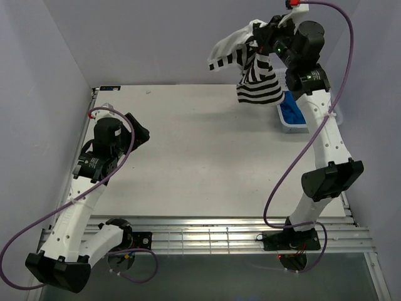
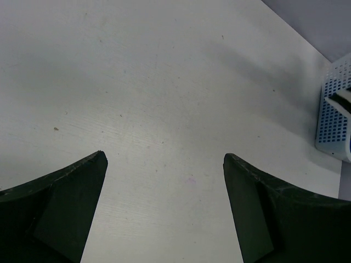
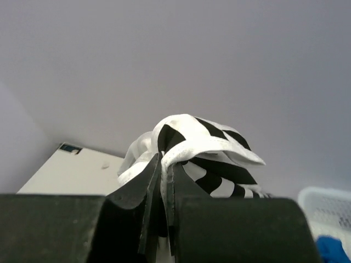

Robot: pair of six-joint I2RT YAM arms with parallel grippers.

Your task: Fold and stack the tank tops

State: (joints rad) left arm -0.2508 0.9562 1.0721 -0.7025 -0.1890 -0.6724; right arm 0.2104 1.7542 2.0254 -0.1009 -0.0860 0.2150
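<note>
Striped tank top (image 1: 258, 78) hangs bunched in the air at the upper right of the overhead frame, above the far right corner of the counter (image 1: 200, 163) and clear of its surface. The right pincer (image 3: 164, 164) is clamped on a gathered fold of it. In the wrist view the two fingers stand almost together, with only cloth between them. The garment droops in a crumpled mass, one part flaring out to the left.

A white mesh basket (image 1: 283, 120) sits just below and to the right of the hanging cloth, at the counter's right edge, with a royal blue top (image 1: 292, 113) inside. No third top shows in any view.

The left pincer (image 2: 164, 159) is spread wide over bare counter at the left of the overhead frame, holding and touching nothing.

Assessment: the step in hand is bringing the first top out for folding; nothing is folded or stacked yet. The next move calls for lowering the striped top onto the open middle of the counter and spreading it flat, probably with the left arm taking a second edge. Risk: the bunched grip may set the cloth down twisted.
</note>
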